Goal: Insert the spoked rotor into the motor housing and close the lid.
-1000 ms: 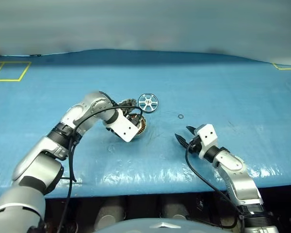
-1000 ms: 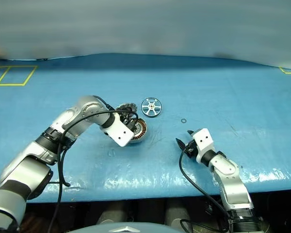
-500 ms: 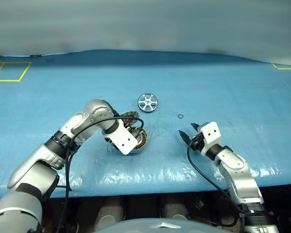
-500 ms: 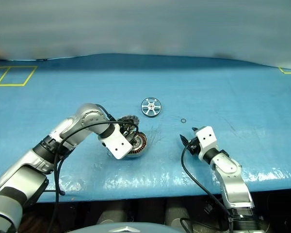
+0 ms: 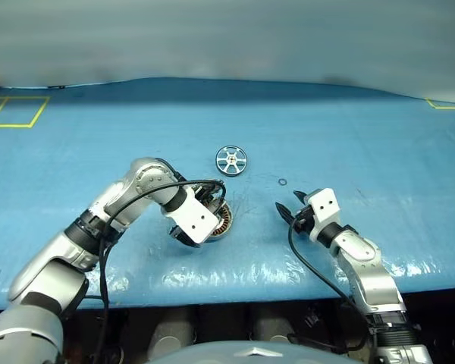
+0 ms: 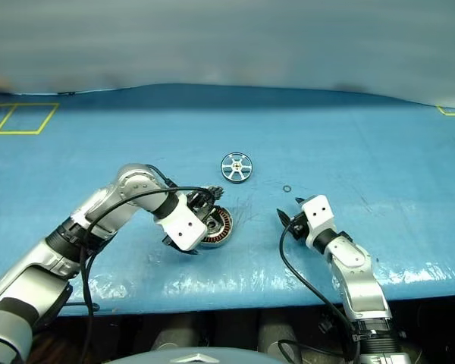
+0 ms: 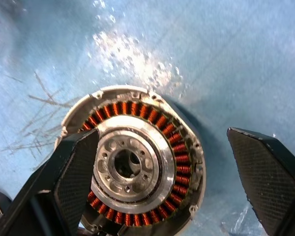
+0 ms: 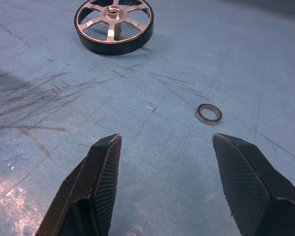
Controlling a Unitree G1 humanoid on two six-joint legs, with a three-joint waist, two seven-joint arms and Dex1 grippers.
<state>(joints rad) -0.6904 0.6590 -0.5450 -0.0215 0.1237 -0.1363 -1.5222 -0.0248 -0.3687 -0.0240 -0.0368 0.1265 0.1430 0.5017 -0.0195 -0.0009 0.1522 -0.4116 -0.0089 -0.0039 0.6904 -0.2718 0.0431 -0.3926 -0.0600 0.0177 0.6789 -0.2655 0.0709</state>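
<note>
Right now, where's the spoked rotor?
In the left eye view the spoked rotor lies flat on the blue table, apart from and just beyond the motor housing, with the small ring to its right.

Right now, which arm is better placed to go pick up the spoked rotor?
Probably the right. The right tool is open, empty and aimed across bare table at the spoked rotor. The left tool stands open over the motor housing.
</note>
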